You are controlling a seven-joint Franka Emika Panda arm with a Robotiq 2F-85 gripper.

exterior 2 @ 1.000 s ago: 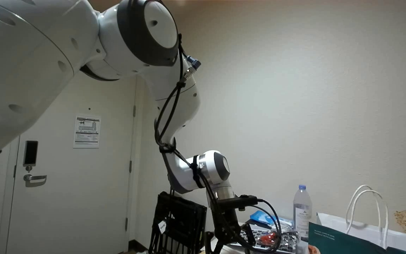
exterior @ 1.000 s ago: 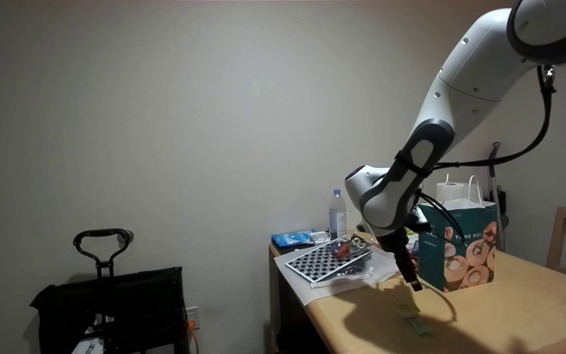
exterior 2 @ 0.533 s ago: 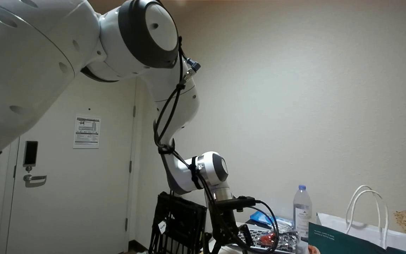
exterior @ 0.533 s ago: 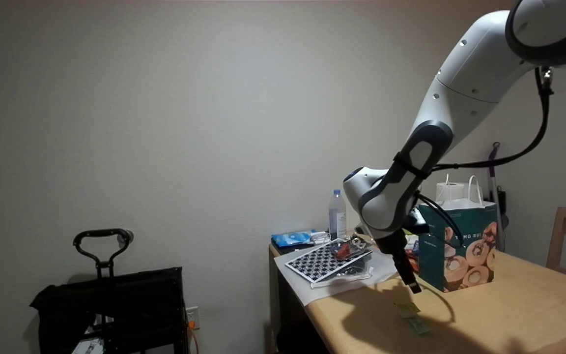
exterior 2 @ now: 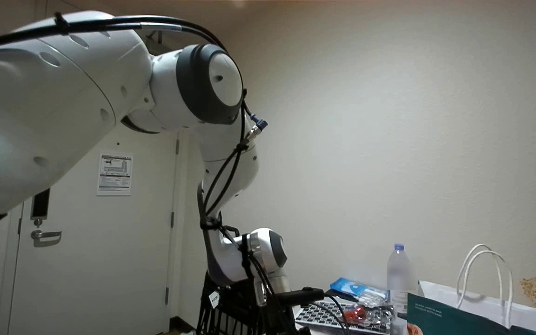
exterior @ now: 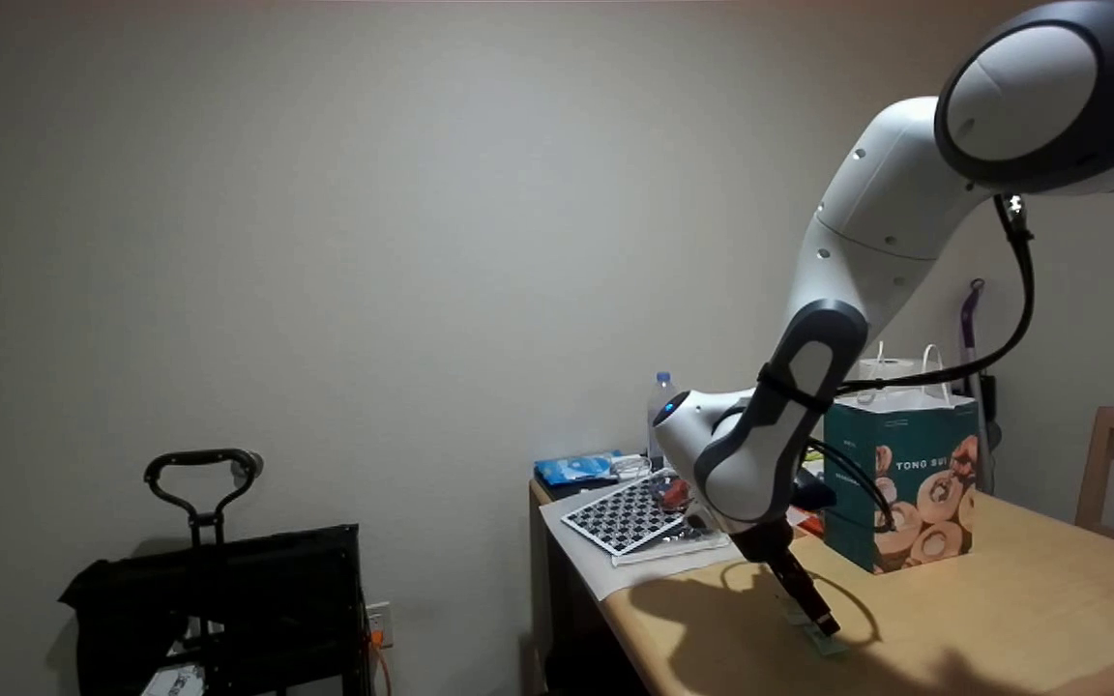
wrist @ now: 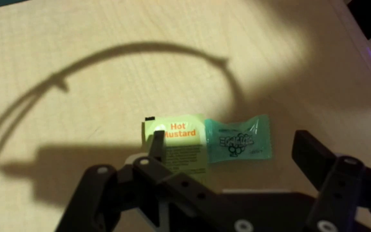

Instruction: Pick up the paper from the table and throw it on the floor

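Note:
On the pale tan table (exterior: 1050,590) lie two small packets, side by side. One is a yellow-green Hot Mustard packet (wrist: 184,154); the other is a teal wrapped sweet (wrist: 240,141) with dark print. Which thing is the paper I cannot tell; a white sheet (exterior: 605,580) also lies at the table's far left. My gripper (wrist: 230,141) is open in the wrist view, with the sweet between its fingers and the left finger overlapping the mustard packet. In an exterior view the gripper (exterior: 823,626) points down at the packets; whether it touches them is unclear.
Behind the gripper stands a teal printed bag (exterior: 929,483) with white handles. A checkered board (exterior: 620,517), a water bottle (exterior: 659,411) and a blue packet (exterior: 576,469) occupy the far left corner. A folded black cart (exterior: 228,599) stands on the floor beyond the table's edge.
Over the last half second my arm has come down, bringing the gripper from above the table to the packets. Before that it barely moved. The packets lie where they were.

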